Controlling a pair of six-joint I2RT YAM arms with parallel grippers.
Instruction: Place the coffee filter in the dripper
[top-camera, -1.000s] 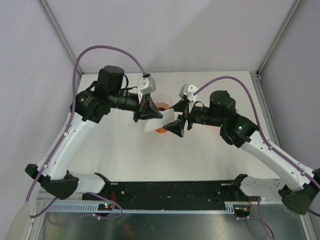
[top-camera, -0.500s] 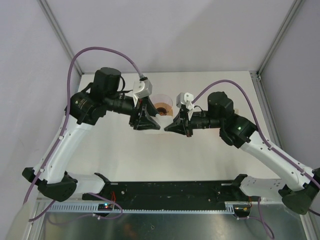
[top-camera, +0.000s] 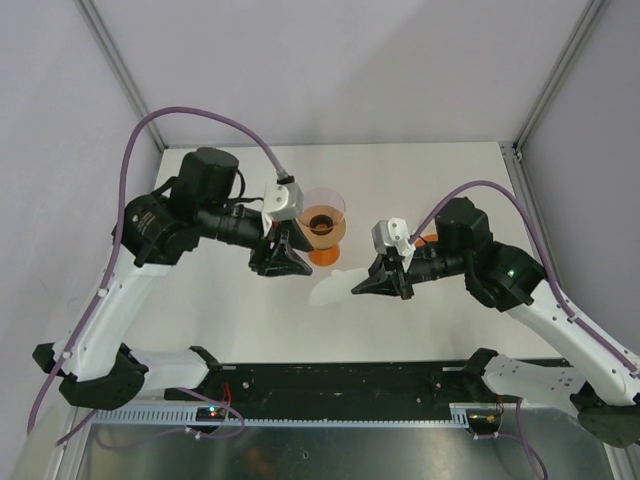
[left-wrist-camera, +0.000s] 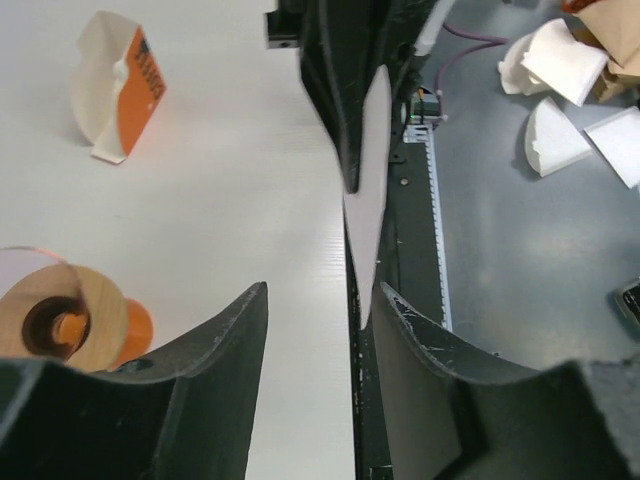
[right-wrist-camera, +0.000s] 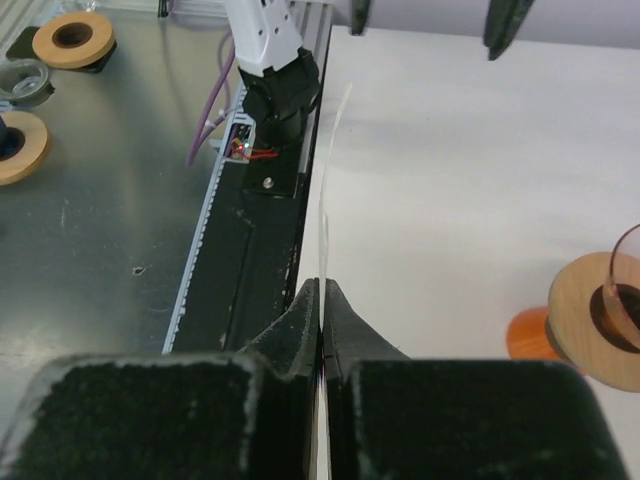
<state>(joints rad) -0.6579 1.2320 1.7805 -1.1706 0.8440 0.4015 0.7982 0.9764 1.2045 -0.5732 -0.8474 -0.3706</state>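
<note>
The right gripper (right-wrist-camera: 322, 290) is clenched on the edge of the flat white filter (top-camera: 333, 289), which it holds on the near side of the dripper (top-camera: 322, 213) and a little to its right. The left gripper (left-wrist-camera: 320, 292) is spread apart and carries nothing. The filter is not yet placed. I think the next move must open it into a cone and lower it into the rim.

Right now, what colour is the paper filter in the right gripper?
Plain white, unprinted; the coffee filter in the right gripper shows best from top external.
</note>
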